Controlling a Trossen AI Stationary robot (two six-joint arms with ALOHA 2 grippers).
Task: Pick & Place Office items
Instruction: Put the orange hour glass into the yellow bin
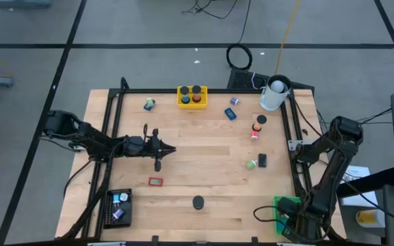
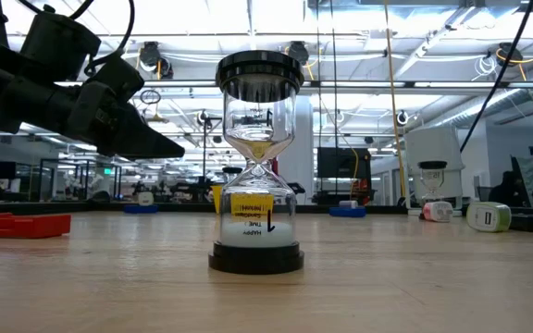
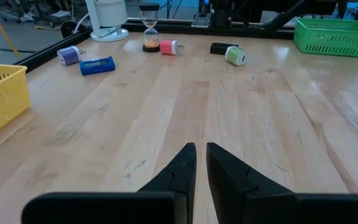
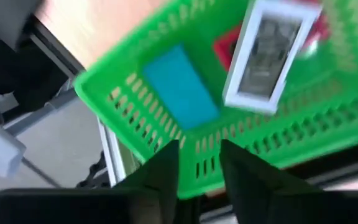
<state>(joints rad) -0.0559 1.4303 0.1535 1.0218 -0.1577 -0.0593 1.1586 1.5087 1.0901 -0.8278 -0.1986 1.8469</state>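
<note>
**Right gripper** (image 4: pixel 199 163): poised above the green tray (image 1: pixel 284 207) at the table's near right corner. Jaws part-open with a clear gap, nothing between them; released. Directly beneath lie a white-framed block (image 4: pixel 267 55), a blue block (image 4: pixel 179 87) and a red piece (image 4: pixel 227 46), all inside the tray. Judged: a drop-off just made, hence the empty fingers over the tray.

**Left gripper** (image 3: pixel 201 163): over bare wood on the table's left half, fingers almost together, clenched on nothing visible. Waiting.

**Remaining office items**, all well apart from the right gripper:
- hourglass (image 2: pixel 258 162), upright, towards the table's far right
- red flat piece (image 1: pixel 156 182), just beside the left gripper
- green-white piece (image 3: pixel 235 56) and black block (image 3: pixel 221 48), ahead of the left fingers
- blue block (image 3: pixel 97 65), pink piece (image 3: pixel 168 46), ahead to the left.

**Yellow tray** (image 1: pixel 182 101) and black tray (image 1: pixel 109 208): each part-filled, presumably sorted.
</note>
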